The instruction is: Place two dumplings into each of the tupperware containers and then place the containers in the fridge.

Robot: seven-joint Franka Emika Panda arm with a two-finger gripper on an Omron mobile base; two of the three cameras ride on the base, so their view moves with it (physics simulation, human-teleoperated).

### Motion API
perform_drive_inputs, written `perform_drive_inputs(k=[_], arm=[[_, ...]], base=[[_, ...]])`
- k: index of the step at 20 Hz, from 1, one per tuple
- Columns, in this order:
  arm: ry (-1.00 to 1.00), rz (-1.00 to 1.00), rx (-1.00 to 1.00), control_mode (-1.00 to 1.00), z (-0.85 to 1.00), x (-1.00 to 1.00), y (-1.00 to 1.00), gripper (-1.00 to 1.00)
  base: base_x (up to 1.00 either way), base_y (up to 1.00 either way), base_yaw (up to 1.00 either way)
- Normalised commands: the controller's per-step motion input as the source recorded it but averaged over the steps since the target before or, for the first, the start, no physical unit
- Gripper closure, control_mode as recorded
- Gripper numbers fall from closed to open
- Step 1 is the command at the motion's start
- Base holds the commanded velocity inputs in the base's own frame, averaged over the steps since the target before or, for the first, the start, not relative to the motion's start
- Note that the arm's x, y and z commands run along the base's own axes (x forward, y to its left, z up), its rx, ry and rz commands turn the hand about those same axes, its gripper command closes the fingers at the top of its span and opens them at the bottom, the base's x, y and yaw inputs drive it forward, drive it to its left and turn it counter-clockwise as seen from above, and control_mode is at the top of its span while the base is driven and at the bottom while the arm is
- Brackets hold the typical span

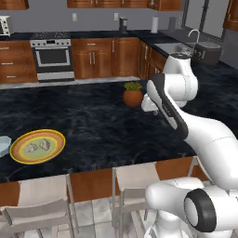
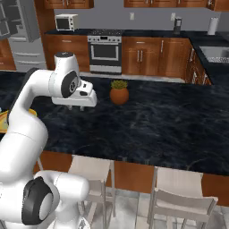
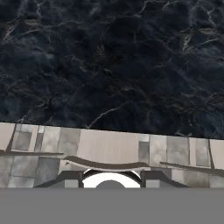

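Two dumplings (image 1: 31,148) (image 1: 44,144) lie on a round yellow plate (image 1: 18,155) at the left end of the black marble island. A corner of one pale-blue tupperware container (image 1: 2,145) shows at the picture's left edge, just beside the plate. My gripper (image 2: 76,108) hangs over the middle of the island, far to the right of the plate and near a potted plant. In the hand view the gripper (image 3: 110,180) is open, with nothing between its tips, looking down at the counter's near edge. The fridge (image 2: 24,40) stands at the back left.
A terracotta potted plant (image 1: 133,94) stands on the island close to my hand. Stools (image 1: 44,197) line the island's near side. An oven (image 1: 52,56) and a sink (image 1: 179,45) are on the far counters.
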Motion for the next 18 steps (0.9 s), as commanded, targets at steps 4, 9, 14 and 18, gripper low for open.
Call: perform_drive_inputs(k=[4, 9, 14, 18], arm=[[0.0, 0.0, 0.0, 1.0, 0.0, 0.0, 0.0, -1.0], [0.0, 0.0, 0.0, 1.0, 0.0, 0.0, 0.0, -1.0], [0.0, 0.0, 0.0, 1.0, 0.0, 0.0, 0.0, -1.0], [0.0, 0.0, 0.0, 1.0, 0.0, 0.0, 0.0, -1.0]], base=[[0.0, 0.0, 0.0], [-0.74, 0.49, 0.02], [-0.61, 1.0, 0.0], [0.0, 1.0, 0.0]])
